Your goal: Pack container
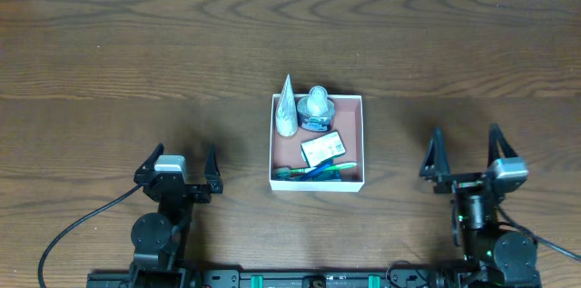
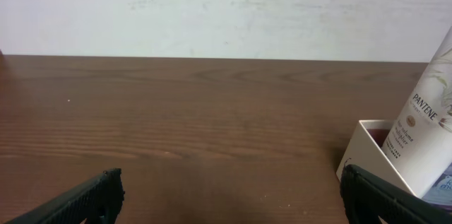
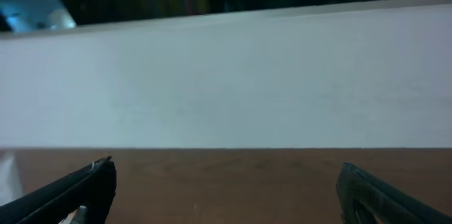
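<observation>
One dark, wood-grained surface (image 1: 182, 43) fills the overhead view, with a pale wall (image 2: 226, 12) rising behind it in both wrist views. On it, about midway between the two arms and well apart from each, sits the container (image 1: 316, 184), a square shallow box with thin white walls and a pinkish-brown floor; one white corner of it also shows at the right edge of the left wrist view. The left hand (image 1: 182, 159) is held well above the table near the front edge to the container's left, its black fingers (image 2: 78, 203) spread wide with only bare wood between them. The right hand (image 1: 465, 147) is moving high above the table to the container's right, its fingers (image 3: 70, 189) spread and pinching nothing. Inside the container, a white Pantene tube (image 1: 288, 106) leans in the far left corner, its narrow end poking out past the rim. Just beside it, at the far wall, sits a round grey item with a pale top (image 1: 316, 106); what it is cannot be told. Nearer lies a flat white packet with a green mark (image 1: 323, 148), tilted, and along the near wall lie green and blue toothbrushes (image 1: 313, 172).
</observation>
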### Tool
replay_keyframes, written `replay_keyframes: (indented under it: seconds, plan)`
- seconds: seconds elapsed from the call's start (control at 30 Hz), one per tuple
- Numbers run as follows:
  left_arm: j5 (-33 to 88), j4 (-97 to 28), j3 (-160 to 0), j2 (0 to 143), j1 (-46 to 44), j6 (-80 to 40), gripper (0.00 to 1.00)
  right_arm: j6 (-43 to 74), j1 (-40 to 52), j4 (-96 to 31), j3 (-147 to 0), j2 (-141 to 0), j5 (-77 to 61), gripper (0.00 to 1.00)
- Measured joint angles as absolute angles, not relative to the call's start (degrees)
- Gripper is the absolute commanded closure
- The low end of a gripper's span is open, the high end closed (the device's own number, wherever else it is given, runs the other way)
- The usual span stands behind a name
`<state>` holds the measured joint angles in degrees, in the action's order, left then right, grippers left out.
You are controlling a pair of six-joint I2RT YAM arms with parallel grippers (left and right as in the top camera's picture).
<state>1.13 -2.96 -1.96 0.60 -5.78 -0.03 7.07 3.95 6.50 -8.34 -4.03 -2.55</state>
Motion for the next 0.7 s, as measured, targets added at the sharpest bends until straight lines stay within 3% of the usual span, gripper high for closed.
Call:
replay_keyframes:
  seconds: [0.7]
  plan:
    - [1.15,-2.98,-1.96,0.6,-5.78,-0.03,0.02,-0.69,3.95,-3.64,-0.43,-0.69,-4.54,0.01]
